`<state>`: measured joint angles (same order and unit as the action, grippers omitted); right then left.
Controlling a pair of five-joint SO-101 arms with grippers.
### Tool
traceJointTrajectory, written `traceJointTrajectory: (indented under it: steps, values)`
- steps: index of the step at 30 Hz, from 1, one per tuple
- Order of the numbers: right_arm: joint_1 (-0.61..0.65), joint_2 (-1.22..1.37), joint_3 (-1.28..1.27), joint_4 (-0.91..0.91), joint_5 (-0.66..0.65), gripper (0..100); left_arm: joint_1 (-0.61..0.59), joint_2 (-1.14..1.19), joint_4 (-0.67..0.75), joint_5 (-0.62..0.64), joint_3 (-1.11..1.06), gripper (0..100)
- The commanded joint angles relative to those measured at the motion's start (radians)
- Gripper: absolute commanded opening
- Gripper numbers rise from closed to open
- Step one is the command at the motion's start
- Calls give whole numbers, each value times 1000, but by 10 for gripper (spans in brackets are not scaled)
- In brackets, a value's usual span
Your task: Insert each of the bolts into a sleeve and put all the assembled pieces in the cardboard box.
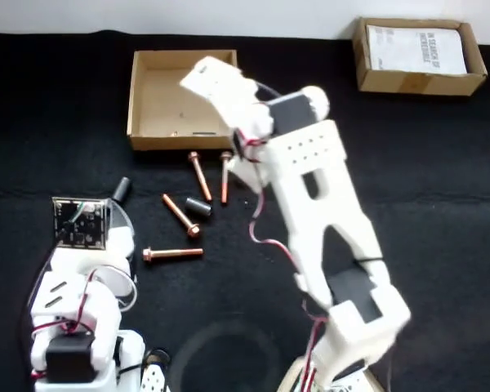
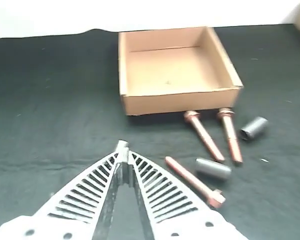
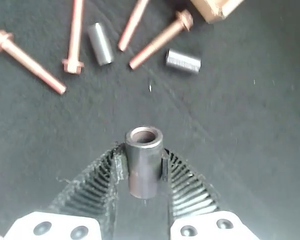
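Note:
My right gripper (image 3: 144, 167) is shut on a dark metal sleeve (image 3: 144, 160), held upright above the black mat with its open bore facing the camera. Copper bolts (image 1: 200, 175) (image 1: 225, 177) (image 1: 181, 215) (image 1: 173, 254) lie loose on the mat in front of the open cardboard box (image 1: 143, 98). A sleeve (image 1: 198, 207) rests among them. My left gripper (image 2: 121, 150) is shut with nothing in it, raised well above the mat, short of the box (image 2: 132, 102) and bolts (image 2: 204, 135).
A second cardboard box (image 1: 416, 82) holding a printed sheet stands at the back right. The right arm (image 1: 318, 188) stretches over the table's middle towards the open box. One more sleeve (image 2: 253, 128) lies beside the box's near corner.

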<state>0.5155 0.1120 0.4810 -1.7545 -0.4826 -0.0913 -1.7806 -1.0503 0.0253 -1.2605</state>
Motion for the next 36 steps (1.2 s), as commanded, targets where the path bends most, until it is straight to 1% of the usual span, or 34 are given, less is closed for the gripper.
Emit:
traceJointTrajectory:
  steps: [1, 3, 6, 8, 10, 12, 14, 20, 24, 26, 33, 36]
  values:
    - [-33, -196, -137, 18, 6, 8, 27, 134, -54, 100, 186, 9]
    - [-39, -291, -240, 62, 8, 8, 31, 288, -77, 163, 305, 9]
    - [-38, -435, -412, 143, 9, 8, 35, 553, -130, 296, 487, 9]
    - [-38, -524, -527, 197, 11, 8, 79, 737, -206, 370, 588, 9]
    - [-38, -593, -630, 245, 11, 8, 125, 903, -311, 437, 676, 9]
    - [-38, -647, -711, 271, 11, 8, 160, 1058, -399, 514, 733, 9]
    - [-41, -682, -768, 278, 11, 8, 171, 1199, -451, 575, 774, 9]
    - [-42, -717, -845, 278, 11, 8, 131, 1544, -465, 591, 852, 9]
    - [-42, -716, -852, 291, 11, 8, 131, 1704, -463, 591, 854, 9]
    - [-51, -714, -852, 297, 11, 8, 131, 1744, -463, 591, 854, 9]
    - [-58, -713, -854, 351, 11, 8, 131, 1774, -460, 592, 831, 9]
    - [-58, -713, -854, 367, 11, 8, 128, 1808, -428, 592, 812, 9]
